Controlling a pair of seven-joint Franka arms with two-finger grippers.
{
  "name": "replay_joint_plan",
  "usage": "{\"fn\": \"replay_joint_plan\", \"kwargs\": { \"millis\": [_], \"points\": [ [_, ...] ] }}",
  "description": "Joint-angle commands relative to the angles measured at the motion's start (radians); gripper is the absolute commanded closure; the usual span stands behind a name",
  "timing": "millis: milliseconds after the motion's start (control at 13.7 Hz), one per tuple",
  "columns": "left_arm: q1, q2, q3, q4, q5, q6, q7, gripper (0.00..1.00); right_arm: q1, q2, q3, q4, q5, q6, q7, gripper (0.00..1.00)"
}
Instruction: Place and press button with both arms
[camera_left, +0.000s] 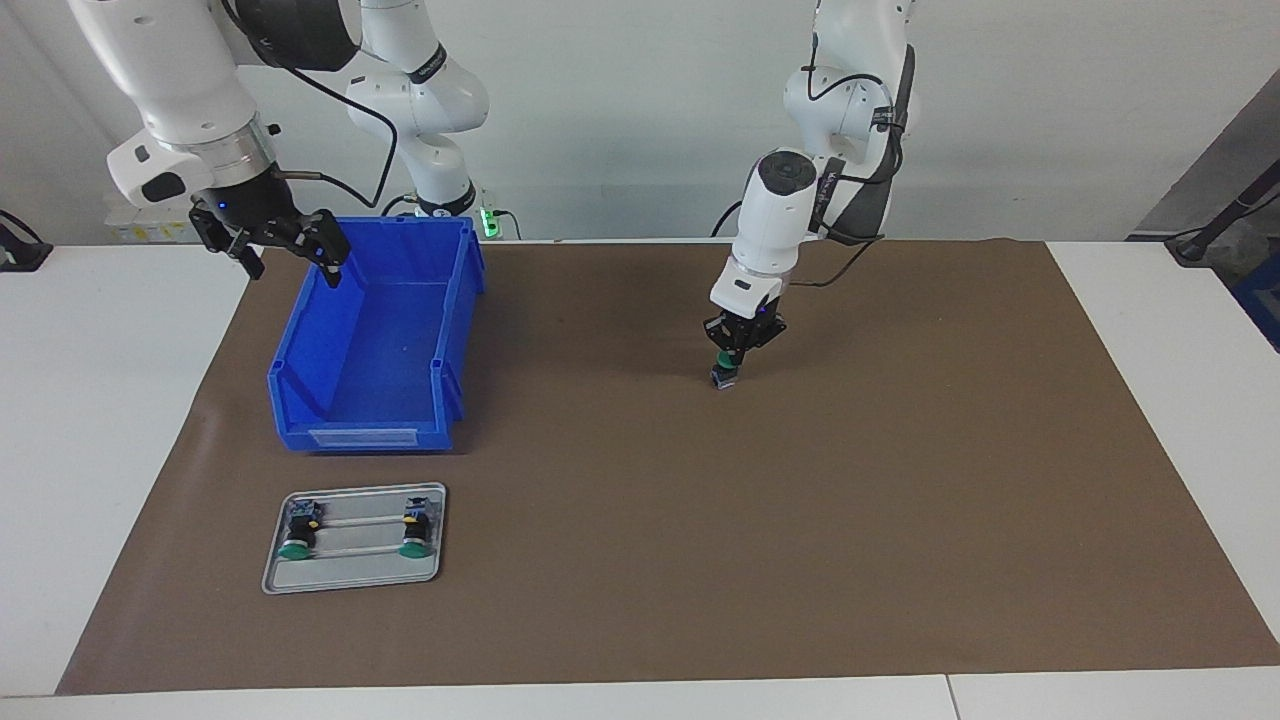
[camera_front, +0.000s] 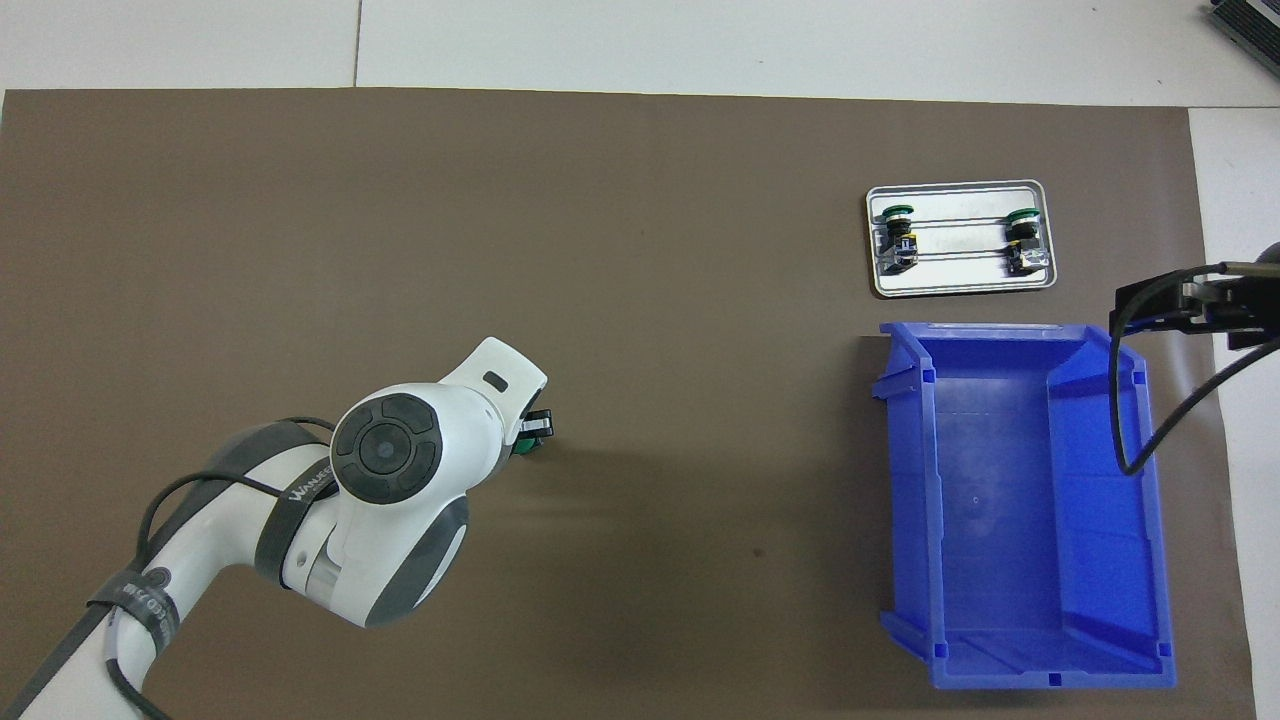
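Here the left gripper (camera_left: 733, 357) points straight down over the middle of the brown mat (camera_left: 900, 480), its fingertips closed on the button (camera_left: 725, 373). The button stands upright with its green cap up between the fingertips and its dark body at or just above the mat; whether it touches the surface cannot be told. In the overhead view the left arm's wrist covers nearly all of it, and only a sliver of green shows at the gripper's edge (camera_front: 527, 447).

Around the button the mat is bare on every side: wide open room toward the left arm's end of the table and farther from the robots, out to the mat's edge.

The nearest obstacle is the blue bin (camera_left: 300, 395), well apart toward the right arm's end, with its low open front facing away from the robots. Just in front of that opening lies a small metal tray (camera_left: 352, 580), close to the bin but not touching it. Two more green-capped buttons lie on their sides in the tray, one by each short end (camera_left: 298, 531) (camera_left: 415, 527), caps pointing away from the robots.

The right gripper (camera_left: 292, 250) hangs in the air over the bin's outer corner farthest from the robots, at the mat's edge, jaws spread wide and holding nothing.
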Motion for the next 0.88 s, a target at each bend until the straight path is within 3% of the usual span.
{"fn": "replay_joint_plan", "kwargs": {
  "millis": [0,365,656,802],
  "points": [
    [-0.005,0.024,0.005,0.000,0.015,0.018,-0.014,1.00,-0.009,-0.012,0.011,-0.013,-0.001,0.006,-0.019,0.00],
    [0.006,0.024,0.015,0.199,0.017,-0.178,0.037,1.00,-0.011,-0.011,0.011,-0.013,-0.001,0.006,-0.019,0.00],
    [0.175,0.031,0.013,0.380,0.012,-0.388,0.303,1.00,-0.009,-0.012,0.011,-0.013,-0.001,0.006,-0.019,0.00],
    [0.284,0.015,0.015,0.396,0.011,-0.426,0.455,1.00,-0.009,-0.012,0.011,-0.013,-0.001,0.006,-0.021,0.00]
  ]
}}
